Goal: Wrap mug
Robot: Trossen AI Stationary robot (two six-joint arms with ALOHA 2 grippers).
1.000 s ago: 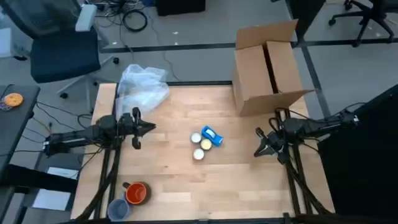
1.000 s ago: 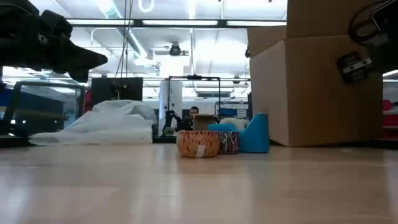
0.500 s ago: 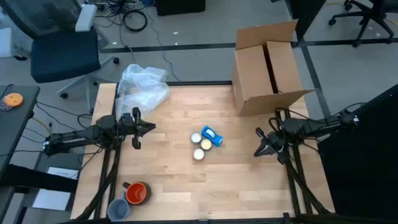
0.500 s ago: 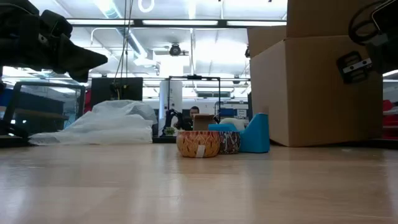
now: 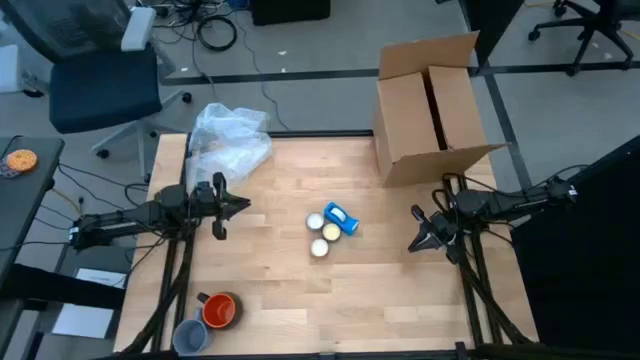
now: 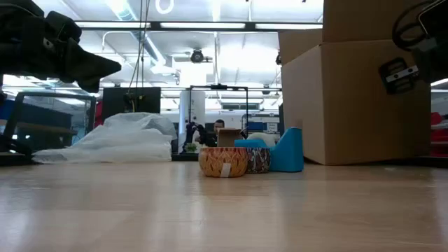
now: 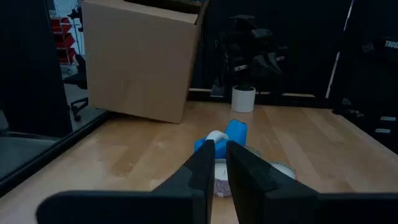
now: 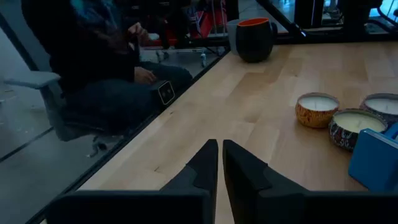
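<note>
An orange mug stands on its base near the table's front left corner, beside a grey-blue mug. In the right wrist view the mug looks dark with an orange inside. A crumpled sheet of clear plastic wrap lies at the far left corner. My left gripper hovers shut over the table's left half, pointing right. My right gripper hovers shut over the right half, pointing left and toward the near edge. Both are well apart from the mug and hold nothing.
Three candle tins and a blue item sit mid-table between the grippers. An open cardboard box stands at the far right. A person sits beyond the table's edge. Bare wood lies along the near edge.
</note>
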